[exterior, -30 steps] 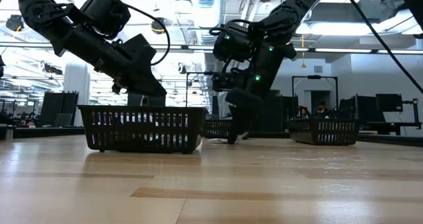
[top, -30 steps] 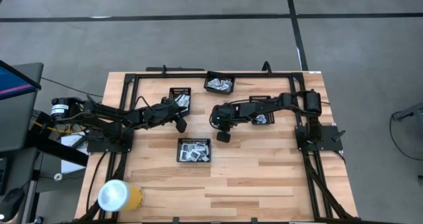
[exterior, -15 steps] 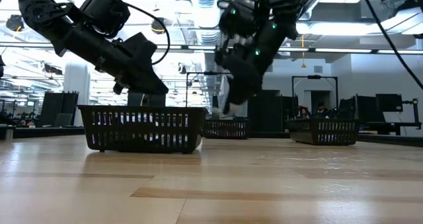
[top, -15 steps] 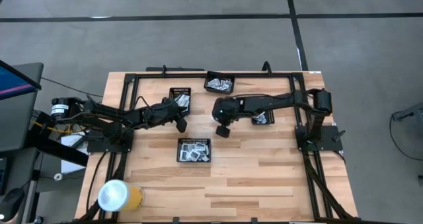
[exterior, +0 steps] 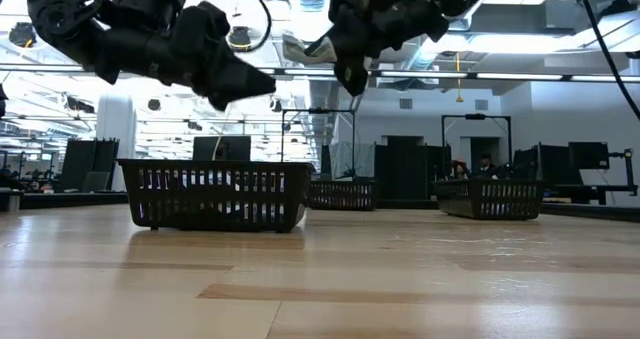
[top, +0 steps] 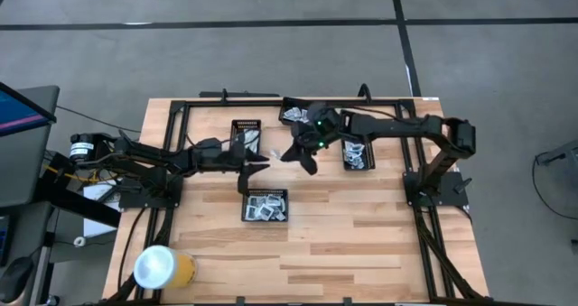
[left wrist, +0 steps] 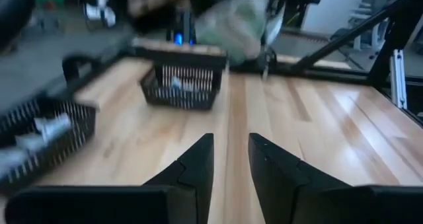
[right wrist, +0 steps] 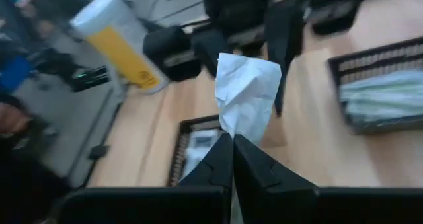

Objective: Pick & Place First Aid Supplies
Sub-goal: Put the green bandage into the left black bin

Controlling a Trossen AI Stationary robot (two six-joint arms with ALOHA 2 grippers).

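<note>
The right tool (right wrist: 232,139) is clamped on a crumpled white packet (right wrist: 246,96), held high above the counter (top: 361,243) near its far middle. The left tool (left wrist: 230,145), fingers slightly apart and empty, hovers just left, above a black basket (top: 265,205) of packets.

The wide bare front of the table (top: 361,252) lies open, broken only by the yellow cup (top: 163,268) at 7 o'clock, while 4 mesh trays (top: 265,205) crowd centre to 12 o'clock, where the left gripper (top: 256,166) and right gripper (top: 293,153) nearly meet.
</note>
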